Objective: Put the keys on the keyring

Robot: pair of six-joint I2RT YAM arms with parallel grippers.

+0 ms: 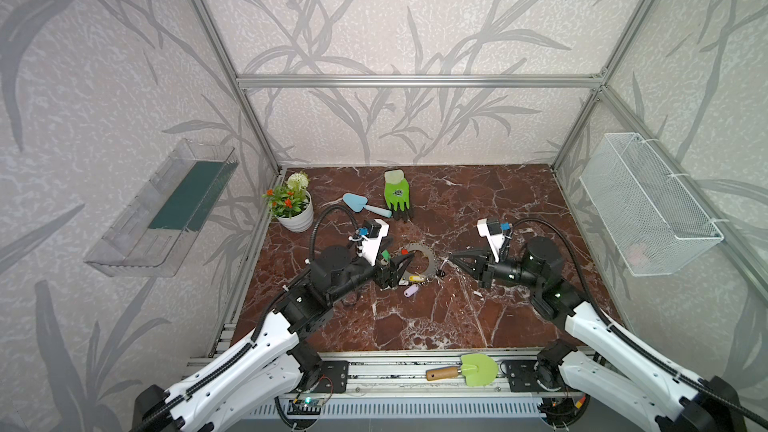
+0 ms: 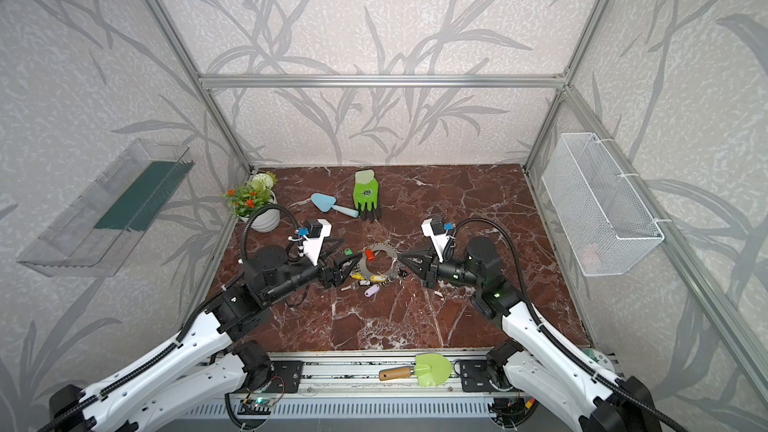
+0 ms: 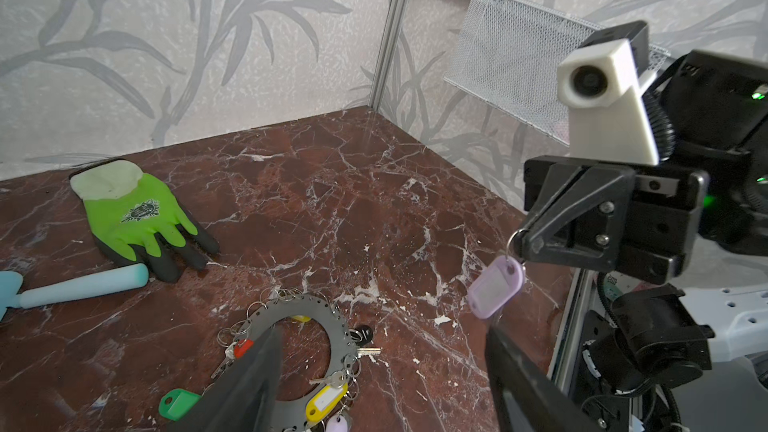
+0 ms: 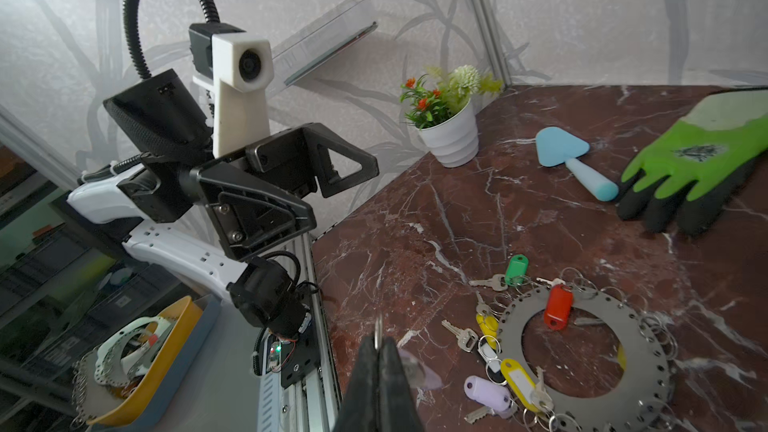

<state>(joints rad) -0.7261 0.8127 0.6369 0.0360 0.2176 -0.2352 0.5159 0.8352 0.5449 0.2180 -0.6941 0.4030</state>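
The grey keyring [image 1: 430,261] [image 3: 307,309] [image 4: 648,371] lies flat mid-table, its rim hung with small wire loops. Around it lie keys with a red tag [image 4: 558,311], a green tag [image 4: 516,268], a yellow tag [image 4: 517,374] and a lilac tag [image 4: 486,393]. My left gripper [image 1: 405,263] [image 3: 382,328] hovers open over the keyring's near-left side, nothing between its fingers. My right gripper [image 1: 450,257] [image 4: 378,340] is shut on the split ring of another lilac key [image 3: 496,284], which dangles just right of the keyring, above the table.
A green glove [image 1: 397,195] and a blue trowel [image 1: 365,204] lie at the back. A flower pot [image 1: 293,205] stands back left. A green trowel [image 1: 469,369] rests on the front rail. A wire basket [image 1: 648,209] hangs right, a clear shelf [image 1: 162,209] left.
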